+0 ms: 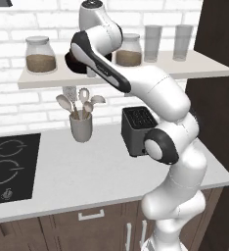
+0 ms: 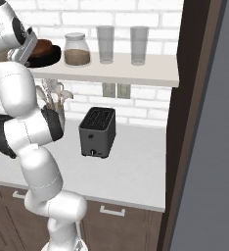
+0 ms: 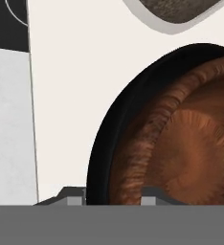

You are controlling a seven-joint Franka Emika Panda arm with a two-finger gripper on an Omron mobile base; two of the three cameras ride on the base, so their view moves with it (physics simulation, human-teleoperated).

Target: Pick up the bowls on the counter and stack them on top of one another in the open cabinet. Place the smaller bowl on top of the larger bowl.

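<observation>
The long pale bench [image 1: 87, 171] lies smooth and speckled, carrying a boxy dark toaster [image 1: 136, 130]. Up on the pale wall shelf [image 2: 136, 68] sits the wide glossy black bowl [image 2: 48, 56], with the smaller reddish-brown bowl [image 2: 40, 46] nested inside, its surface streaked. The claw [image 1: 91, 72] hangs right above them; I cannot tell how wide it stands.

Kitchen backdrop, as I see it.
White brick wall [image 1: 18, 105], pale wall shelf [image 2: 136, 73], brown drawers [image 1: 92, 228], dark tall panel [image 2: 192, 98] at right.
</observation>
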